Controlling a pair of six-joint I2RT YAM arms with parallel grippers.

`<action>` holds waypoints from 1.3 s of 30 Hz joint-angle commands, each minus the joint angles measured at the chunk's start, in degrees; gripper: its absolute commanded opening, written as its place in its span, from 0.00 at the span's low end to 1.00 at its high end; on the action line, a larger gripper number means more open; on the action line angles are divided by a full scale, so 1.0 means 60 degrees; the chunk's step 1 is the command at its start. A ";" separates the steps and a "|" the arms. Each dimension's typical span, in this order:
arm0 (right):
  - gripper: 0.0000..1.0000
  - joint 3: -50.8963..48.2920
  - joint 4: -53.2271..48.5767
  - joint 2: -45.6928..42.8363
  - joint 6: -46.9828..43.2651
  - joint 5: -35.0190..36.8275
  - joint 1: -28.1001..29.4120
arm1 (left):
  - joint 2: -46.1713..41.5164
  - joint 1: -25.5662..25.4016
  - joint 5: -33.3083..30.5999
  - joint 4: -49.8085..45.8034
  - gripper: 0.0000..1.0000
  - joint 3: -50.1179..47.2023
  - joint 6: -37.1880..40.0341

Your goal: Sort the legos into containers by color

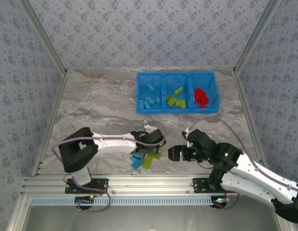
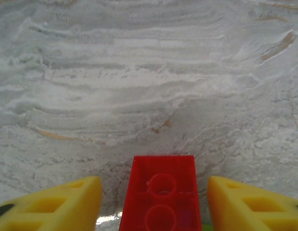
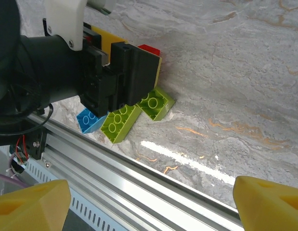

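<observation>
A red lego [image 2: 161, 192] lies underside up between my left gripper's [image 2: 153, 190] yellow fingers [image 2: 67, 202], with a gap on each side, so that gripper is open. From above, the left gripper [image 1: 156, 139] hovers over a small pile at the table's near edge. The pile holds two light blue legos [image 3: 90, 120], two lime green legos [image 3: 121, 122] and the red lego [image 3: 149, 49]. My right gripper [image 3: 151, 204] is wide open and empty, just right of the pile [image 1: 145, 160]. The blue tray [image 1: 177, 73] at the back holds light blue [image 1: 149, 96], green [image 1: 175, 98] and red legos [image 1: 201, 96] in separate compartments.
An aluminium rail [image 3: 153, 173] runs along the near table edge, right beside the pile. Patterned walls [image 1: 23, 72] enclose the marble table [image 1: 100, 106] on three sides. The right gripper [image 1: 172, 154] points left toward the left gripper.
</observation>
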 commanded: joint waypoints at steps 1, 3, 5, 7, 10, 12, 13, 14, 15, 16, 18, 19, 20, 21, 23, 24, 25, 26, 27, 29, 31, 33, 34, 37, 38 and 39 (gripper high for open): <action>0.90 0.0430 -0.0132 0.0075 0.0152 0.0262 0.0123 | -0.0051 0.0013 0.0117 0.0292 0.52 -0.0073 -0.0187; 0.90 0.0439 -0.0174 0.0120 0.0127 0.0344 0.0182 | -0.0093 -0.0001 0.0078 0.0409 0.46 -0.0076 -0.0140; 0.90 0.0399 -0.0185 0.0176 0.0125 0.0366 0.0179 | -0.0181 -0.0040 0.0062 0.0514 0.40 -0.0064 -0.0060; 0.90 0.0352 -0.0230 0.0228 0.0130 0.0351 0.0190 | -0.0344 -0.0082 0.0081 0.0576 0.33 -0.0002 0.0076; 0.89 0.0470 -0.0231 0.0198 0.0134 0.0348 0.0212 | -0.0780 -0.0089 0.0394 0.0719 0.27 0.0228 0.0481; 0.90 0.0711 -0.0310 0.0031 0.0116 0.0657 0.0221 | -0.1111 -0.0104 0.0343 0.0522 0.27 0.0655 0.0874; 0.90 0.0829 -0.0397 -0.0094 0.0130 0.0915 0.0219 | -0.1182 -0.0095 0.0303 0.0438 0.27 0.0923 0.1067; 0.90 0.0989 -0.0572 -0.0237 0.0104 0.1289 0.0215 | -0.1214 -0.0090 0.0277 0.0379 0.27 0.1286 0.1370; 0.90 0.1196 -0.0771 -0.0368 0.0080 0.1726 0.0204 | -0.1131 -0.0098 0.0289 0.0391 0.27 0.1704 0.1710; 0.90 0.1409 -0.0975 -0.0463 0.0043 0.2131 0.0208 | -0.0986 -0.0076 0.0354 0.0391 0.27 0.2076 0.2003; 0.90 0.1885 -0.1473 -0.0670 -0.0031 0.3174 0.0205 | -0.0384 0.0030 0.0688 0.0362 0.27 0.3290 0.2739; 0.90 0.2079 -0.1640 -0.0756 0.0023 0.3607 0.0204 | -0.0031 0.0103 0.0846 0.0373 0.27 0.3864 0.3063; 0.91 0.2278 -0.1796 -0.0860 0.0042 0.4118 0.0192 | 0.0407 0.0192 0.1005 0.0404 0.26 0.4520 0.3448; 0.91 0.2460 -0.1871 -0.0948 0.0045 0.4595 0.0194 | 0.0908 0.0312 0.1135 0.0473 0.25 0.5202 0.3777; 0.91 0.2653 -0.1886 -0.1113 -0.0016 0.5270 0.0176 | 0.1942 0.0595 0.1567 0.0630 0.23 0.6546 0.4211; 0.90 0.2728 -0.1929 -0.1151 -0.0028 0.5593 0.0178 | 0.2533 0.0741 0.1851 0.0714 0.22 0.7364 0.4442; 0.90 0.2776 -0.1936 -0.1142 -0.0044 0.5872 0.0161 | 0.3056 0.0844 0.2003 0.0742 0.22 0.8084 0.4652; 0.90 0.2815 -0.1958 -0.1134 -0.0111 0.6108 0.0147 | 0.3636 0.0939 0.2104 0.0678 0.22 0.8972 0.4932; 0.90 0.2845 -0.1956 -0.1112 -0.0161 0.6305 0.0118 | 0.4266 0.1039 0.2176 0.0556 0.21 0.9934 0.5161; 0.90 0.2893 -0.2048 -0.1066 -0.0202 0.6448 0.0060 | 0.5395 0.1228 0.2338 0.0188 0.21 1.1691 0.5503; 0.90 0.2834 -0.2064 -0.1087 -0.0278 0.6515 0.0021 | 0.6519 0.1440 0.2538 -0.0255 0.21 1.3445 0.5562; 0.90 0.2747 -0.2084 -0.1141 -0.0404 0.6503 -0.0015 | 0.7705 0.1618 0.2674 -0.0758 0.22 1.5422 0.5720; 0.91 0.2708 -0.2076 -0.1172 -0.0459 0.6446 -0.0030 | 0.8232 0.1660 0.2667 -0.1006 0.22 1.6221 0.5869; 0.91 0.2514 -0.2024 -0.1380 -0.0584 0.6324 -0.0055 | 0.9636 0.1799 0.2601 -0.1342 0.28 1.8318 0.6104; 0.91 0.2449 -0.2045 -0.1448 -0.0602 0.6314 -0.0064 | 0.9905 0.1887 0.2546 -0.1277 0.32 1.8639 0.6049; 0.91 0.2409 -0.2039 -0.1501 -0.0641 0.6293 -0.0075 | 1.0020 0.1940 0.2507 -0.1112 0.35 1.8708 0.5957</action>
